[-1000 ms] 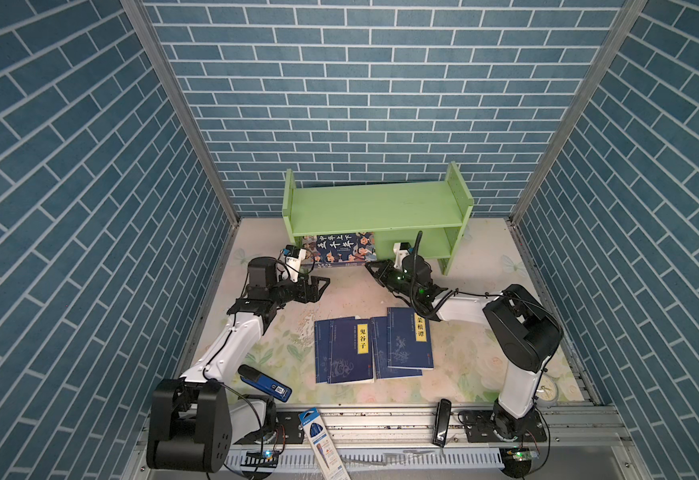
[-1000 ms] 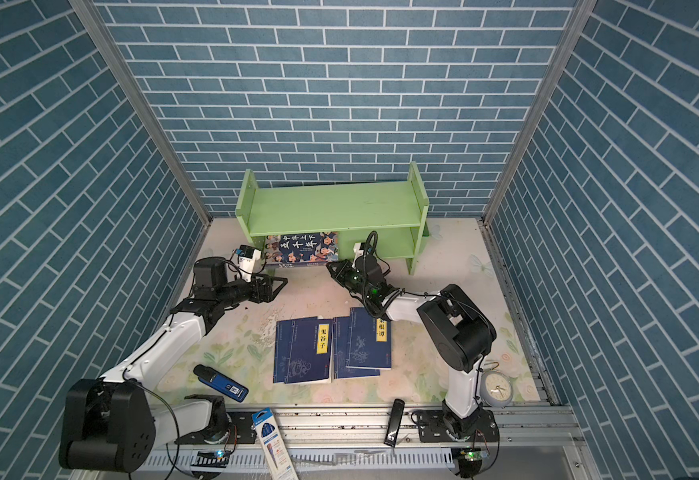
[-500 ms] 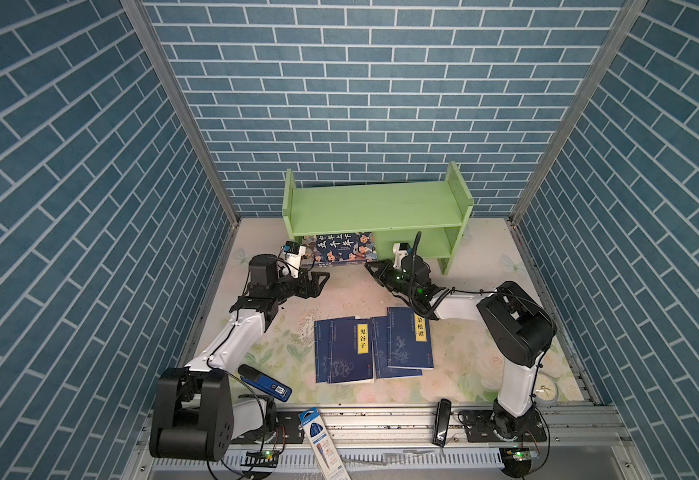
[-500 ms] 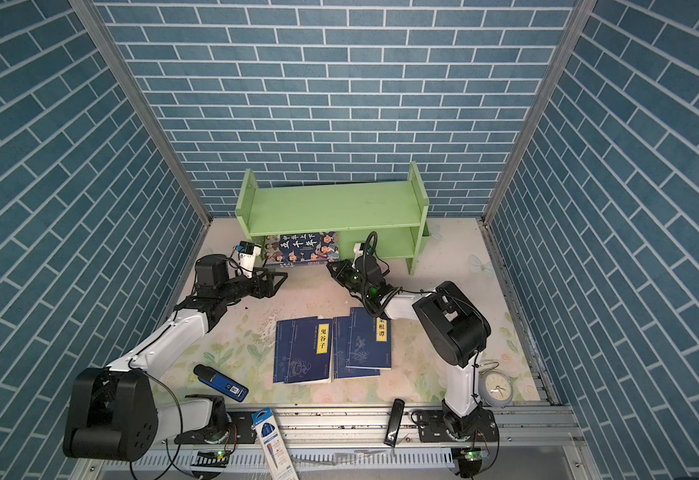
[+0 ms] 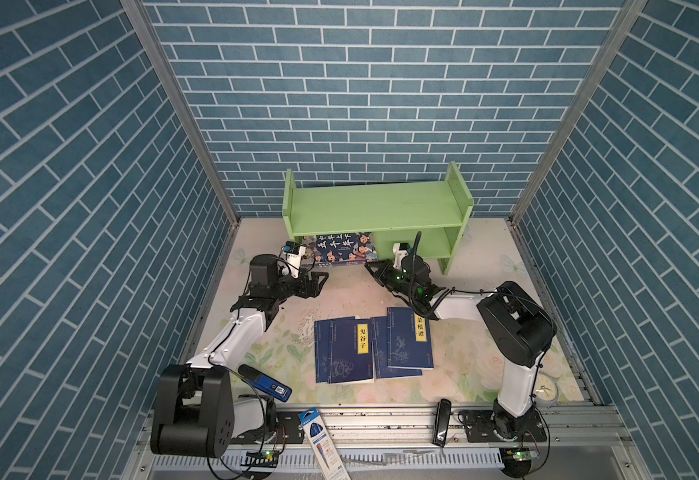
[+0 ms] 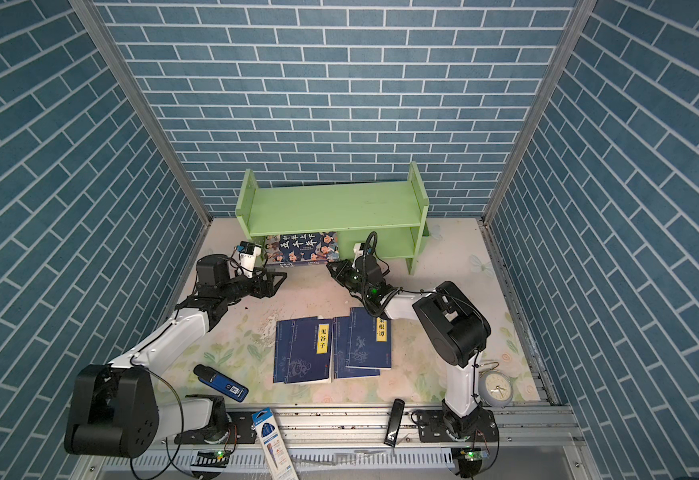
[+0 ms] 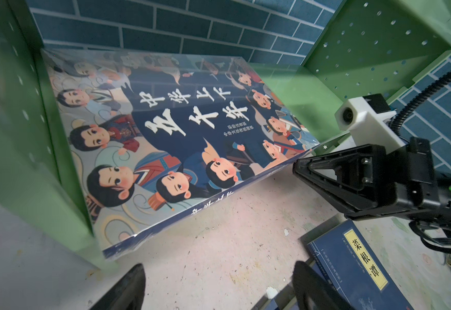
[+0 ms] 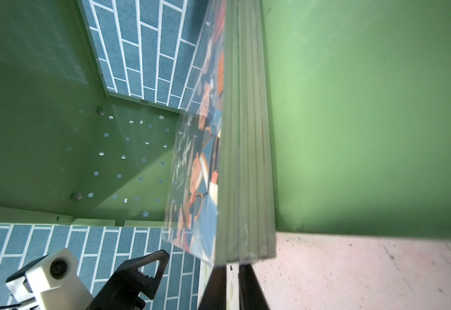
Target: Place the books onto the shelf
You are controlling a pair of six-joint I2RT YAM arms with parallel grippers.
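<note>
The light green shelf (image 5: 374,208) (image 6: 331,203) stands against the back wall. The large cartoon-face book (image 5: 341,248) (image 6: 302,247) (image 7: 181,128) lies flat on its lower tier, front edge sticking out over the table. My right gripper (image 5: 367,266) (image 6: 329,266) (image 8: 232,271) is shut, with its tips against the book's front right corner, at the page edges (image 8: 245,161). My left gripper (image 5: 322,282) (image 6: 283,280) (image 7: 219,290) is open and empty, just in front of the book's left part. Thin navy books (image 5: 341,353) (image 5: 408,343) (image 7: 353,268) lie overlapping mid-table.
A blue handheld device (image 5: 264,380) lies at the front left. A pen package (image 5: 324,442) and a black stick-shaped object (image 5: 441,422) rest on the front rail. An alarm clock (image 6: 495,388) sits by the right arm's base. Brick walls close three sides.
My left gripper has edged slightly toward the shelf and the cartoon book. The right gripper stays shut at the book's corner; the book has barely shifted.
</note>
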